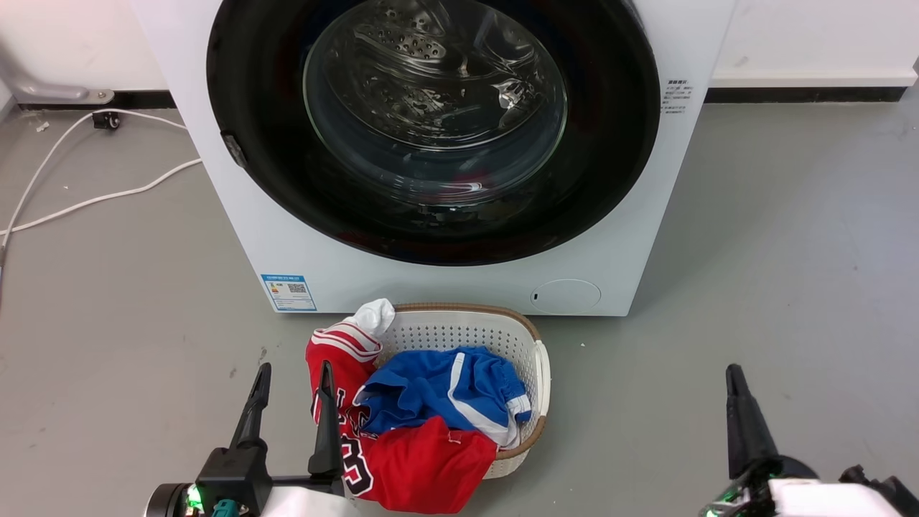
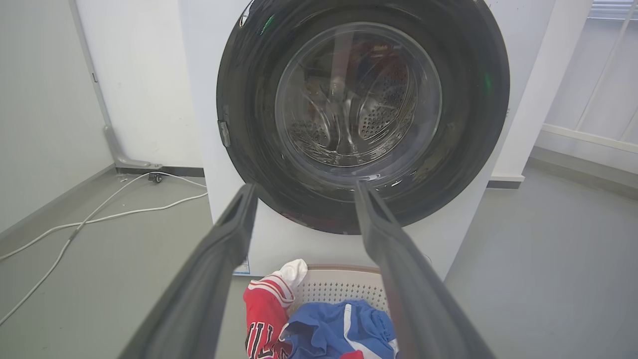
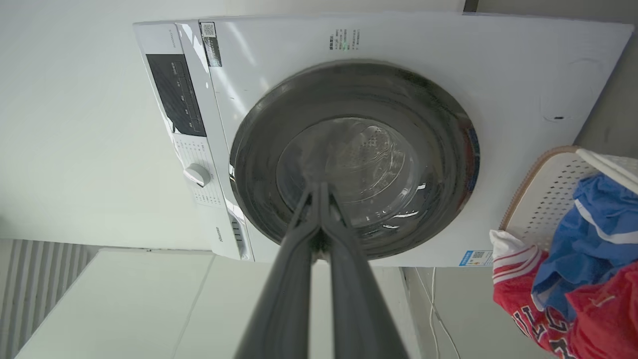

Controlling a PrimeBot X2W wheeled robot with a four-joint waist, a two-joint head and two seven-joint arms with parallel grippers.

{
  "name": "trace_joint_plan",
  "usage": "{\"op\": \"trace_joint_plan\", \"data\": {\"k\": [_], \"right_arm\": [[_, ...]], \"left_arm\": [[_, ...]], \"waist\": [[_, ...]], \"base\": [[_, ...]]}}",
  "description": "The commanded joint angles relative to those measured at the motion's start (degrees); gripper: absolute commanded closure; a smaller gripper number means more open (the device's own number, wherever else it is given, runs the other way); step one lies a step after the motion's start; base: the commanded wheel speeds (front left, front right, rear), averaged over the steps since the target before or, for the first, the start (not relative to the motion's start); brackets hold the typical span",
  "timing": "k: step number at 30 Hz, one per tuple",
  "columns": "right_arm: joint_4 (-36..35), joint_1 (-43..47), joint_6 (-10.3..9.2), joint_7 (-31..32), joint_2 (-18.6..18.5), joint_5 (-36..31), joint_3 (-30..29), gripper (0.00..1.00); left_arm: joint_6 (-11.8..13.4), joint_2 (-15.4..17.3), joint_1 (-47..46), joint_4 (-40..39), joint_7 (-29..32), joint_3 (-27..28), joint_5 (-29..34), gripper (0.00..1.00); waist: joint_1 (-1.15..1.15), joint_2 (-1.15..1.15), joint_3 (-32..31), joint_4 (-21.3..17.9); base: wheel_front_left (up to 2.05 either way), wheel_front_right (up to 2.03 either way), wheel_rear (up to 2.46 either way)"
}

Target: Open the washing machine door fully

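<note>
While clothes (image 1: 423, 459) fill the basket (image 1: 463, 332), the washing machine door (image 1: 610, 143) sits closed.

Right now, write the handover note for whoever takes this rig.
Left gripper: open, empty, by the basket.
Right gripper: shut, empty.
Door: looks closed against the machine; neither gripper touches it.
Done: nothing yet.
Left: reach the door and pull it fully open.
</note>
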Motion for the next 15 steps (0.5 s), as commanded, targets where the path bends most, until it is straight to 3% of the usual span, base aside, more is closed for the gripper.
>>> {"op": "trace_joint_plan", "data": {"k": [1, 6, 15], "right_arm": [[-1.7, 0.0, 0.00, 2.3, -0.1, 4.1, -0.9, 1.00], [-4.5, 1.6, 0.00, 9.3, -0.1, 12.9, -5.2, 1.00], [-4.6, 2.8, 0.01, 16.6, -0.1, 13.0, -9.1, 1.00]], "left_arm": [[-0.1, -0.1, 0.6, 0.0, -0.4, 0.0, -0.3, 0.00], [0.0, -0.1, 0.4, 0.0, -0.3, 0.1, 0.0, 0.00], [0.3, -0.1, 0.4, 0.2, -0.3, 0.3, 0.8, 0.00]], "waist": [[0.00, 0.00, 0.0, -0.1], [0.00, 0.00, 0.1, 0.0], [0.00, 0.00, 0.1, 0.1]], "base": [[0.00, 0.00, 0.00], [0.00, 0.00, 0.00], [0.00, 0.00, 0.00]]}}
